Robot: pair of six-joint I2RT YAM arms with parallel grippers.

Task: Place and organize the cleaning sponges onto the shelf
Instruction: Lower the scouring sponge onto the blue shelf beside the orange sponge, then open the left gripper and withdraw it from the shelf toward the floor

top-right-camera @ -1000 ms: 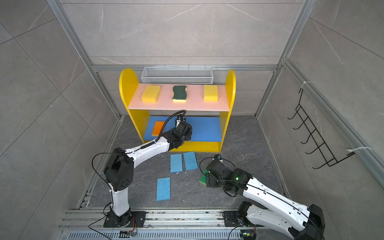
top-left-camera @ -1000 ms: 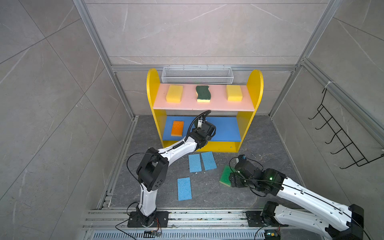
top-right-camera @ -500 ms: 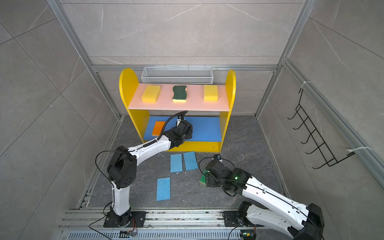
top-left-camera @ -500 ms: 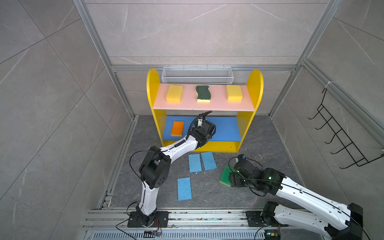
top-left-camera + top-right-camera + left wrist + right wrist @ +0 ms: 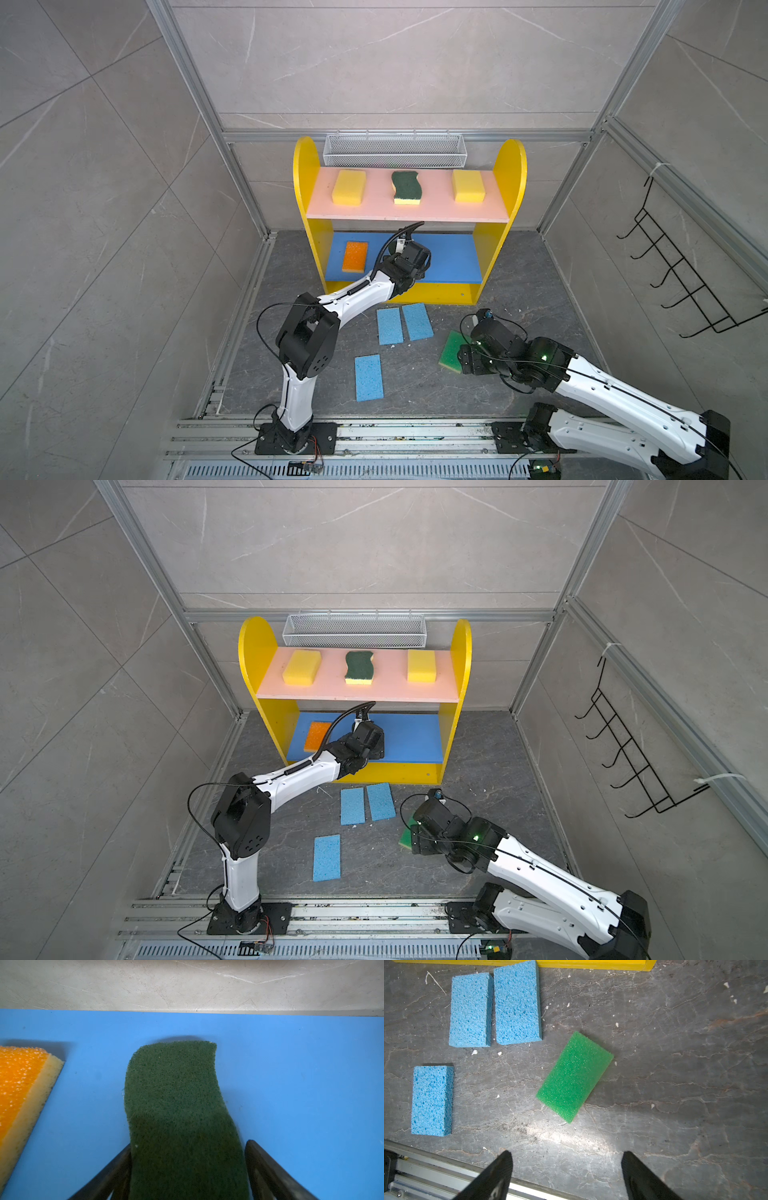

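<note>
**A:** Where is the dark-green scourer (image 5: 180,1115) at this moment?

**B:** It lies flat on the blue lower board (image 5: 291,1084) of the shelf (image 5: 305,187), about in the middle. Its far end stops short of the back edge. The orange-topped sponge (image 5: 18,1084) lies beside it, apart from it.

**A:** And the left tool (image 5: 188,1145)?

**B:** Its fingers stand on both sides of the scourer's near end. One finger seems to touch the edge and the other shows a thin gap. So I judge the tool is apart and does not clamp.

**A:** How to finish this step well?

**B:** I think the tool should spread until both fingers are free. Then it should draw straight back and low, under the pink upper board (image 5: 415,208). Otherwise the rough top may catch and drag the scourer askew.

**A:** The right tool (image 5: 566,1152)?

**B:** It is spread wide and empty, above the desk (image 5: 675,1105) and near the bright-green sponge (image 5: 575,1076). That sponge lies slanted, so the wrist should probably turn to its long sides. Three light-blue sponges (image 5: 470,1009) are on the desk too.
</note>
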